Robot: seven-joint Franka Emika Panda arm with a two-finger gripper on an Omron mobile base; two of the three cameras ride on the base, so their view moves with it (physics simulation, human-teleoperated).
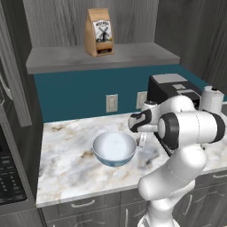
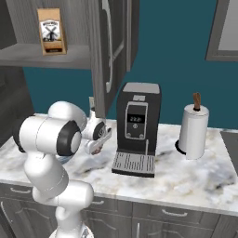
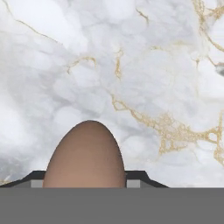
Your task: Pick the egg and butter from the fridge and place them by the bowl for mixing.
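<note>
- One egg (image 3: 85, 155), brown and smooth, sits between the two dark fingertips in the hand view, its rounded end pointing out over the marble; the gripper (image 3: 85, 177) is clamped on it from both sides.
- Below the egg in that view lies the white, gold-veined counter (image 3: 144, 74), with the egg held above it, not touching.
- From the left base view the gripper (image 1: 142, 138) hangs low over the counter (image 1: 66, 159), just to the right of the bowl (image 1: 114, 147) and close to its rim; whether it touches the rim I cannot tell.
- The bowl is wide, pale blue-white and glossy, standing upright on the marble near the front of the counter.
- Right of the gripper stands a dark coffee machine (image 2: 137, 128), and farther right a paper towel roll (image 2: 193, 130) on its holder.
- A brown paper bag (image 1: 99, 32) with a windmill label stands on the grey shelf (image 1: 66, 57) above the teal back wall, far behind the bowl.
- Two wall outlets (image 1: 111, 103) sit on the teal wall just behind the counter.
</note>
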